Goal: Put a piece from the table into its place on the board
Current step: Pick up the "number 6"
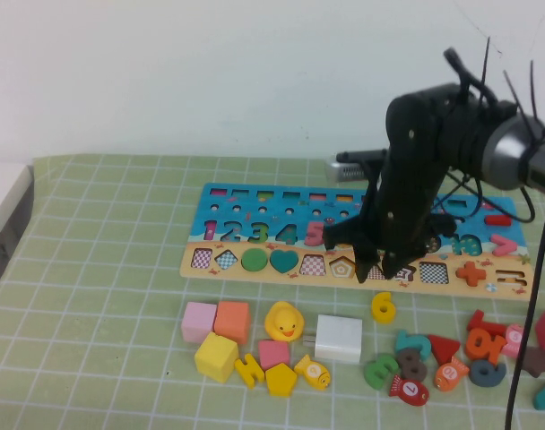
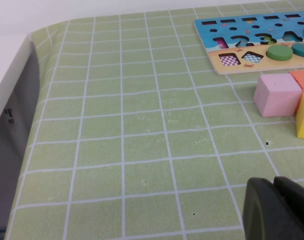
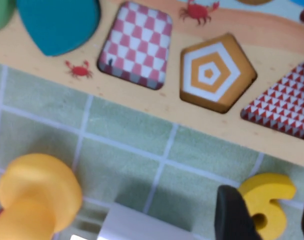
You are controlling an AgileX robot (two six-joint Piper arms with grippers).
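Note:
The yellow number 6 (image 1: pixel 384 307) lies flat on the green grid table (image 1: pixel 102 269), just in front of the board (image 1: pixel 220 210). My right gripper (image 1: pixel 381 269) hangs over the board's front edge, just above and behind the 6. In the right wrist view the 6 (image 3: pixel 269 202) shows between the open fingers (image 3: pixel 233 215) of the right gripper (image 3: pixel 271 216), and the board's tan strip (image 3: pixel 157 112) lies beyond. My left gripper (image 2: pixel 279 210) is shut and empty, high over bare mat at the table's left. It is out of the high view.
In front of the board lie a pink cube (image 1: pixel 199 321), an orange cube (image 1: pixel 232 320), a yellow cube (image 1: pixel 216 356), a yellow duck (image 1: pixel 283 321) and a white block (image 1: pixel 338 338), close left of the 6. A pile of coloured pieces (image 1: pixel 452 358) lies at the right. The table edge (image 1: pixel 8 224) is far left.

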